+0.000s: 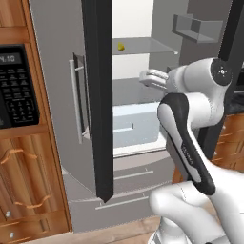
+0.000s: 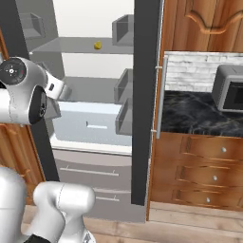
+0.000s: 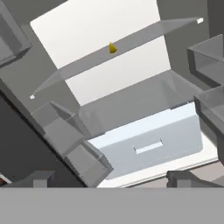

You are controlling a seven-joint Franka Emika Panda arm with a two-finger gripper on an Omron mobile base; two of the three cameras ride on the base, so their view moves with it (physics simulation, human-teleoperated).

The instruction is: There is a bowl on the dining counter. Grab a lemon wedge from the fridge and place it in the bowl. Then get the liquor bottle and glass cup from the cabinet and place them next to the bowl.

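A fridge (image 1: 57, 71) stands with both doors swung open, its pale interior lit, and everything here is placed relative to it. On the upper glass shelf (image 1: 143, 46) inside sits the lemon wedge (image 1: 121, 46), a tiny bright yellow piece alone near the middle of the shelf, toward the back wall; it also shows in the right base view (image 2: 98, 45) and the hand view (image 3: 112, 48). Below that shelf is a second shelf, then a pale blue drawer (image 1: 136, 125) with a slot handle. Grey door bins (image 2: 124, 85) hang on the inner faces of the doors. The white arm reaches toward the fridge opening at about the height of the second shelf, and its gripper (image 1: 153, 78) is below the wedge and well apart from it. The jaws stand wide open and hold nothing. The wedge is likely very light, soft and a little slippery, with a firmer rind on its curved back, so it should be squeezed gently across its flat cut sides, low near the shelf, to keep it from skidding away. Being so small, it leaves little margin for aim, and the glass shelf beneath gives no grip.
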